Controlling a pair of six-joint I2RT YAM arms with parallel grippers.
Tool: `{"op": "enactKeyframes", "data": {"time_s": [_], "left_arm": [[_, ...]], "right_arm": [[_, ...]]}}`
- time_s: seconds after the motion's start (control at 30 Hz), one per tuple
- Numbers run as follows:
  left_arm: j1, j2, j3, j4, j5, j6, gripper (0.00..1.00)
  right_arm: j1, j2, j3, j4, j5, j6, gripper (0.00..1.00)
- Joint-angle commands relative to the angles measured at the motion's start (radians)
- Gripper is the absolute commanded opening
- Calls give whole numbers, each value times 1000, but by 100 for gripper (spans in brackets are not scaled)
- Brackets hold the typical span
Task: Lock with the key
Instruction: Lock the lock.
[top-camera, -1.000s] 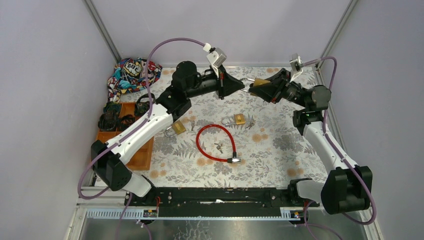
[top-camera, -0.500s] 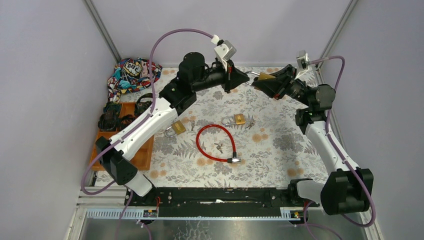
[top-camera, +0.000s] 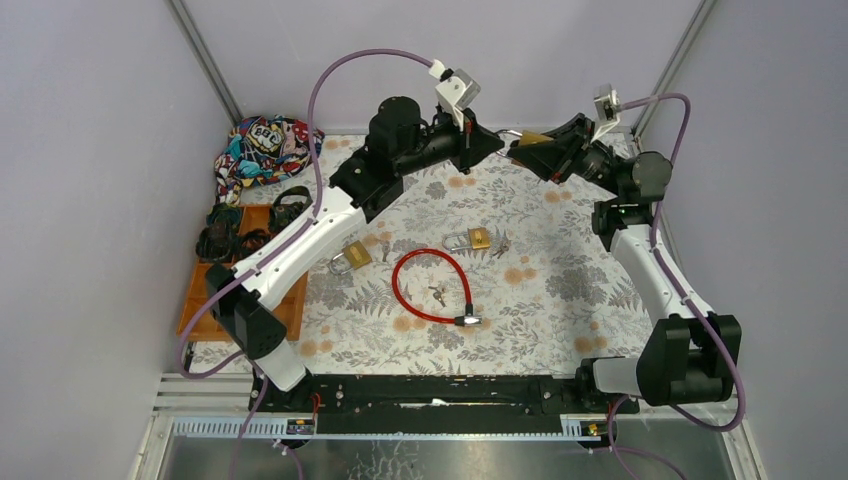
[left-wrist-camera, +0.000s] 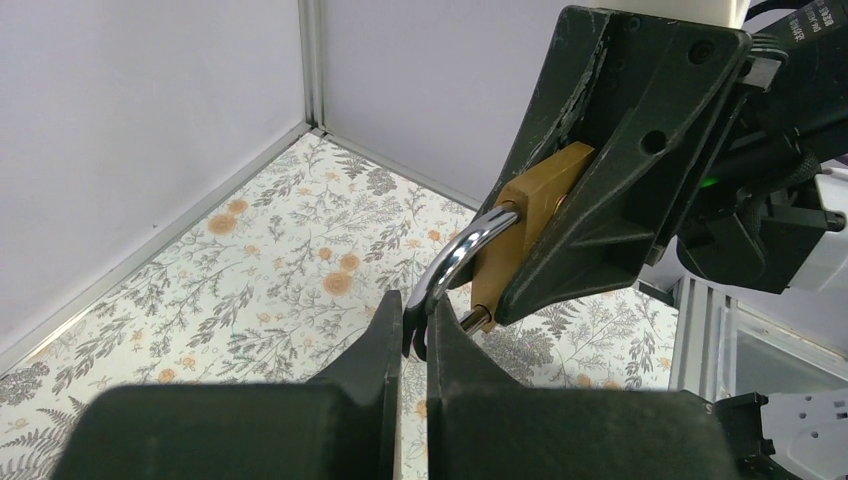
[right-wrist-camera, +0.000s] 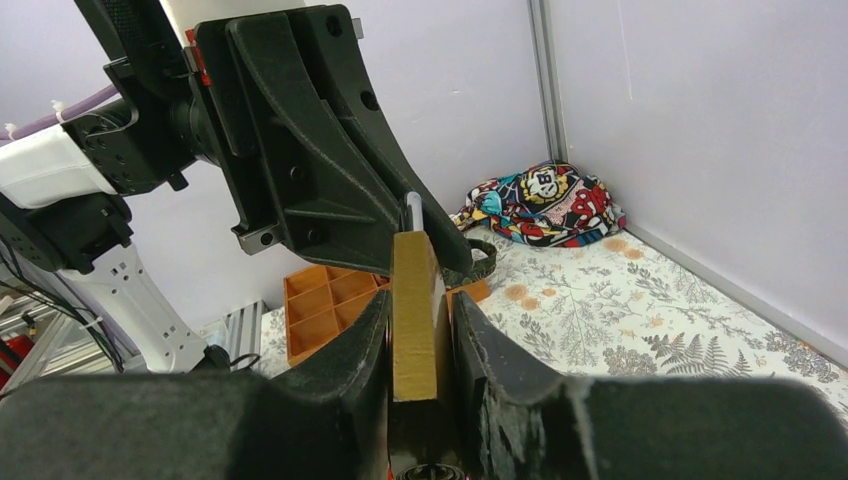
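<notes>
A brass padlock (top-camera: 531, 139) is held in the air above the far side of the table, between the two grippers. My right gripper (top-camera: 522, 150) is shut on its brass body (right-wrist-camera: 415, 300), which stands edge-on between the pads. My left gripper (top-camera: 497, 143) is shut on the silver shackle (left-wrist-camera: 458, 258), pinching its curved end at the fingertips (left-wrist-camera: 415, 322). In the left wrist view the brass body (left-wrist-camera: 535, 215) sits inside the right gripper's black fingers (left-wrist-camera: 610, 200). No key shows in either gripper. Loose keys (top-camera: 437, 294) lie on the table.
Two more brass padlocks (top-camera: 350, 257) (top-camera: 470, 239), a red cable lock (top-camera: 432, 287) and a second bunch of keys (top-camera: 500, 246) lie mid-table. An orange compartment tray (top-camera: 245, 300) with black items stands at the left. A colourful cloth bag (top-camera: 265, 148) lies at the back left.
Both grippers have risen and moved toward the back wall together, keeping their hold on the padlock. The left arm has stretched further toward the back wall.
</notes>
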Motion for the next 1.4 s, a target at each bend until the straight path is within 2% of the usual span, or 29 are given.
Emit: {"op": "enactKeyframes", "data": {"time_s": [0.0,0.13,0.27,0.37,0.47,0.57,0.67,0.73,0.83,0.87,0.9,0.97,1.1,1.2,1.3,1.37], "left_arm": [[-383,100,21,81,583,-27,0],[-370,76,-1,94,583,4,0],[-289,-2,-106,241,621,-57,0],[-220,-50,-145,295,681,-102,0],[-167,-91,-156,249,650,-39,0],[-78,-112,-155,278,606,-88,0],[27,-131,-140,329,578,-172,0],[79,-156,-136,321,569,-164,0],[127,-208,-159,291,576,-125,0],[139,-226,-172,276,575,-111,0],[151,-241,-186,254,575,-96,0],[177,-275,-219,220,573,-68,0],[211,-317,-257,187,575,-49,0],[220,-331,-251,105,541,29,0],[224,-341,-256,68,536,82,0],[223,-346,-267,70,555,80,0]], "right_arm": [[137,51,91,-55,104,85,0],[117,36,73,-44,84,99,0],[78,-3,69,-63,13,104,0],[77,-50,97,-227,-53,-3,0],[77,-88,122,-334,-132,-80,0],[68,-118,133,-385,-201,-105,2],[45,-154,143,-533,-233,-201,33],[20,-185,142,-640,-231,-278,55],[-18,-230,130,-742,-230,-355,74],[-25,-244,125,-758,-231,-367,94],[-33,-255,122,-776,-242,-377,99],[-39,-261,125,-823,-262,-407,100],[-50,-277,140,-1036,-268,-558,100],[-50,-293,141,-1109,-314,-643,100],[-49,-312,133,-1106,-254,-664,97],[-48,-320,115,-990,-248,-585,97]]}}
